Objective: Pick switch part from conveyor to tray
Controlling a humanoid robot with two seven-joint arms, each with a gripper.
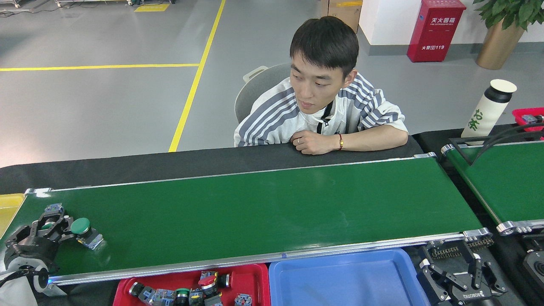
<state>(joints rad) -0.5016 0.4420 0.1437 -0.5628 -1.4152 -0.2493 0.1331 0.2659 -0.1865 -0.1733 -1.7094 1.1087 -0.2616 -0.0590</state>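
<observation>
Red tray and blue tray cut off at bottom edge; left gripper hides a switch part, grip unclear.

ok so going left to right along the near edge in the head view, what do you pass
left pincer over the conveyor's left end → red tray holding switch parts → blue tray → right pincer off the belt's right end
</observation>
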